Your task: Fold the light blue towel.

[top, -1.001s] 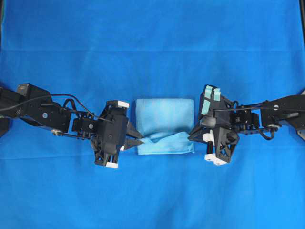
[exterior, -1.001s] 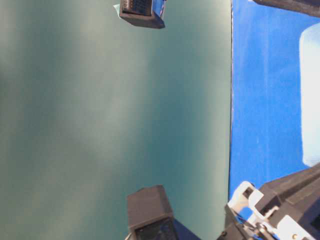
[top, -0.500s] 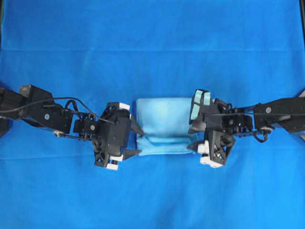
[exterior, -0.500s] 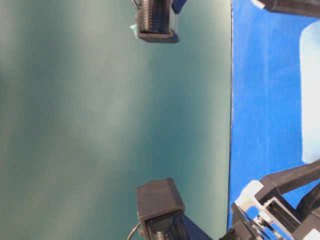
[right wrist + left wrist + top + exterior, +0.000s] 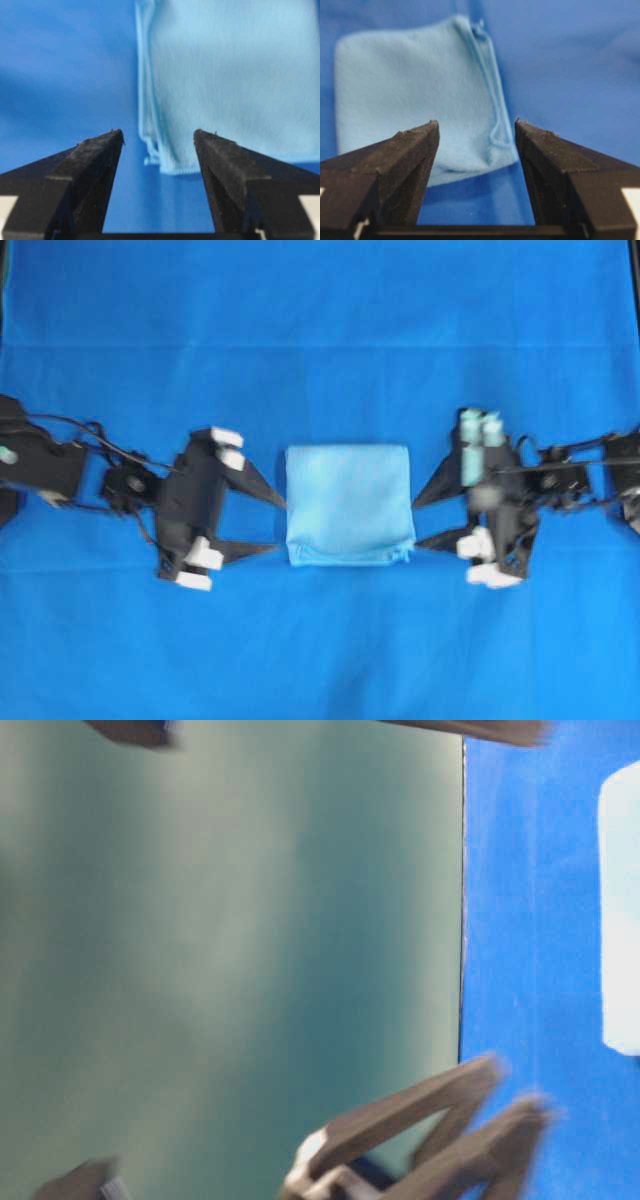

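Observation:
The light blue towel [image 5: 348, 505] lies folded in a neat, nearly square stack at the middle of the table. Its stitched hems line up along the front edge. My left gripper [image 5: 281, 526] is open just left of the towel, apart from it, with nothing between its fingers. My right gripper [image 5: 416, 525] is open just right of the towel's front corner and is also empty. In the left wrist view the towel [image 5: 415, 90] lies beyond the open gripper [image 5: 476, 122]. The right wrist view shows the towel's [image 5: 235, 75] corner ahead of the open gripper [image 5: 157, 132].
A royal-blue table cloth [image 5: 320, 320] covers the whole table. The table-level view shows a green backdrop [image 5: 230, 960], the towel's end [image 5: 622, 910] and the blurred fingers [image 5: 440, 1120] of both arms.
Both grippers opened and let go of the towel's front edge, then drew back upward. The lifted fold has dropped flat.

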You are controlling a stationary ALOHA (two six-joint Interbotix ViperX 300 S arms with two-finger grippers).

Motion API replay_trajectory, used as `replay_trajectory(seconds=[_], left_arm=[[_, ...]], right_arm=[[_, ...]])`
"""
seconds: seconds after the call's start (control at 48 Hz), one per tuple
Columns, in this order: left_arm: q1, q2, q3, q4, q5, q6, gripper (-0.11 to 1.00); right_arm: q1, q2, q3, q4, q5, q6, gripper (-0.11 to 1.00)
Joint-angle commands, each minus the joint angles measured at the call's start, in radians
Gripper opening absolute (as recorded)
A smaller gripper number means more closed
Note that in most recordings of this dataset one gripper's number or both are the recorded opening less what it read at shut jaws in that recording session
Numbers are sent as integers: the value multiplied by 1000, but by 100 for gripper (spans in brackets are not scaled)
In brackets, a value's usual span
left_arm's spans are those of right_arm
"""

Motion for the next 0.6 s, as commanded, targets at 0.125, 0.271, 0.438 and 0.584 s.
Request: replay_trajectory(seconds=[0.125, 0.271, 0.438, 0.584], left_arm=[[0, -259, 60, 0, -2, 9, 60], [21, -420, 135, 0, -6, 11, 60], [51, -603, 218, 0, 6, 11, 60], [81, -762, 298, 0, 40, 12, 60]], right_arm=[[-34, -209, 29, -80, -3, -2, 62], [-75, -337, 75, -109, 0, -2, 62], [-124, -511, 146, -158, 8, -2, 62], [-161, -655, 233, -173, 3, -2, 62]])
